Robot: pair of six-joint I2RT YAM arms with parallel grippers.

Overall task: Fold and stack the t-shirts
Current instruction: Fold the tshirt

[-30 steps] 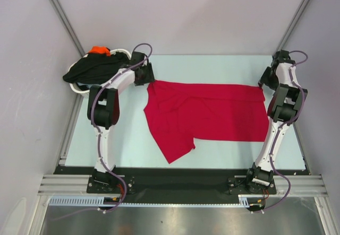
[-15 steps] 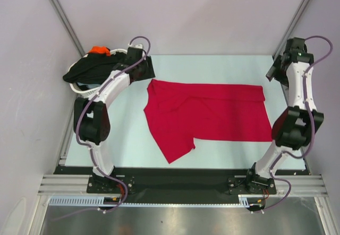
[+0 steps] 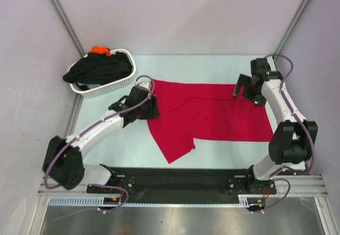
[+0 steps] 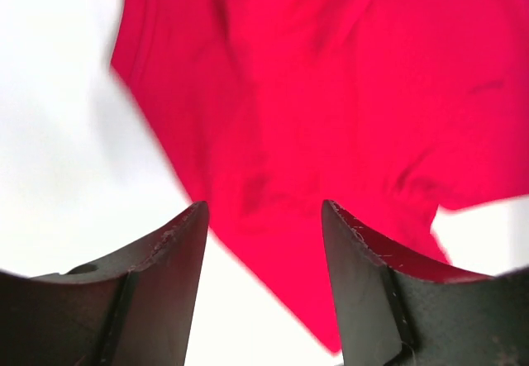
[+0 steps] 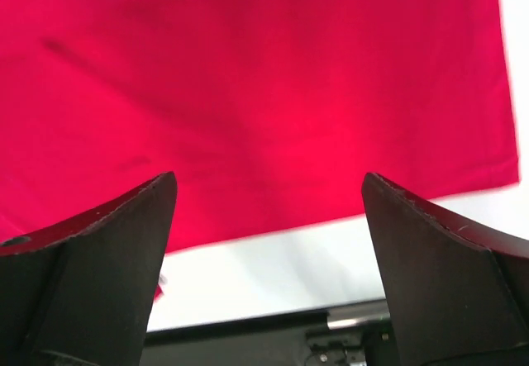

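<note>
While both arms reach out from the black rail (image 3: 180, 179) at the near edge, the red t-shirt (image 3: 212, 113) lies flat mid-way across the pale blue-green table (image 3: 223, 149), with its long axis running left to right. One sleeve (image 3: 175, 147) juts toward the near edge from the shirt's left part, and the right end is a straight edge. Over the left end sits the left gripper (image 4: 264, 209), jaws moderately apart and holding nothing. Over the far right part is the right gripper (image 5: 269, 180), spread wide and also empty. At far left, a white basket (image 3: 109, 89) holds a black t-shirt (image 3: 98, 68), with an orange t-shirt (image 3: 99, 50) peeking out behind it. Plain pale lilac walls (image 3: 186, 17) and metal posts (image 3: 61, 17) box it all in.
</note>
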